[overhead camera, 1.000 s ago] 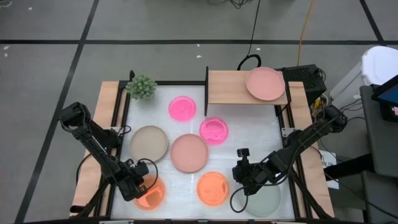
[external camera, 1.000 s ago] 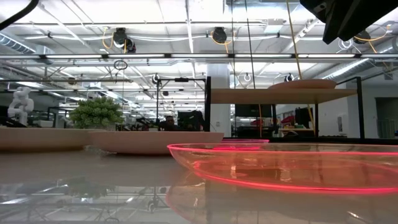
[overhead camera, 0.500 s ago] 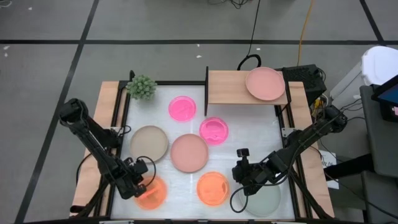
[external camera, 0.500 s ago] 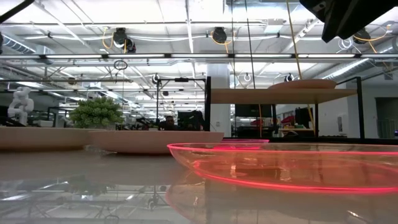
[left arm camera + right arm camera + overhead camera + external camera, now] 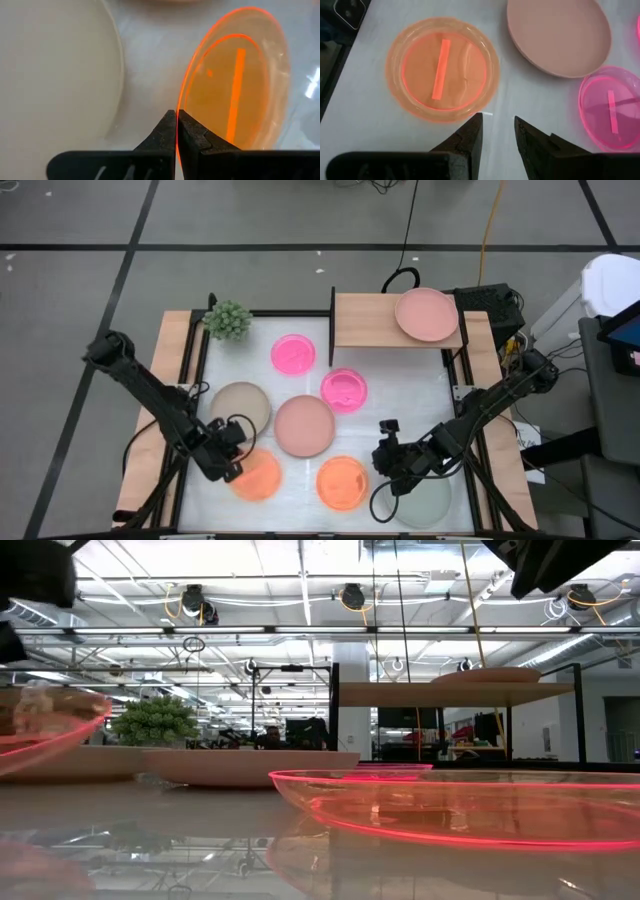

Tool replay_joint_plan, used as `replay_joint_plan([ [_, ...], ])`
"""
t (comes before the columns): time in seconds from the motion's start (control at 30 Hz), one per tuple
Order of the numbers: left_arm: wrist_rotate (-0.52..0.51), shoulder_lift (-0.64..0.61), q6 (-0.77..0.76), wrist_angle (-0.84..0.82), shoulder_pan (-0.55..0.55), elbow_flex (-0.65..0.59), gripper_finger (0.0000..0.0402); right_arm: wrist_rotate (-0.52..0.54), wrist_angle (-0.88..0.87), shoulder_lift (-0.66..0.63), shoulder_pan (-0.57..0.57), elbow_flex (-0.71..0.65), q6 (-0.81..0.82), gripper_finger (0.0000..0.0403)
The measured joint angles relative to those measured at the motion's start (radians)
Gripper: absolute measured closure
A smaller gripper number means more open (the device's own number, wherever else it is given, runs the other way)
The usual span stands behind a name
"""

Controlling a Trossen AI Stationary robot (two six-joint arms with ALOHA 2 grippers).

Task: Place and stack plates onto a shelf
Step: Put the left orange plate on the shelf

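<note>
My left gripper (image 5: 230,464) is shut on an orange plate (image 5: 260,477) at the table's near left; that plate shows raised and tilted in the low view (image 5: 45,730). My right gripper (image 5: 384,466) is open and empty, above the table between a second orange plate (image 5: 342,483) and the pale grey-green plate (image 5: 428,502). A salmon-pink plate (image 5: 427,313) lies on the shelf (image 5: 365,320). The beige plate (image 5: 240,409), the dusty-pink plate (image 5: 304,425) and two magenta plates (image 5: 293,354) (image 5: 343,390) lie flat on the table. My left gripper pinches the orange plate's rim (image 5: 179,102) between its two fingers, at the edge nearest the table's left side. The fingers come from the left, slanting down. The plate stands out past the fingertips, tilted, off the table in the low view.
A small green plant (image 5: 228,320) stands at the far left corner. Wooden side rails (image 5: 170,380) run along both sides of the white tabletop. The shelf has bare board left of the salmon-pink plate. Bare tabletop lies between the plates at the near middle (image 5: 300,480).
My left gripper has moved up and toward the table's right and far side, shut on the orange plate. The plate has come off the table, tilted, and now sits closer to the beige and dusty-pink plates.
</note>
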Motion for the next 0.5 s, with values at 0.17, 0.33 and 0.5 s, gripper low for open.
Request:
replay_joint_plan([
  [0.17,-0.045,-0.070,0.107,0.011,0.085,0.000,0.0398,0.014,0.101,0.000,-0.002,0.000,-0.040,0.0305],
  [0.33,-0.075,-0.125,0.206,0.048,0.180,0.001,0.0398,0.029,0.205,0.009,-0.024,0.000,-0.188,0.0305],
  [0.5,-0.075,-0.147,0.247,0.079,0.291,0.001,0.0398,0.057,0.326,0.069,-0.045,0.000,-0.504,0.0305],
])
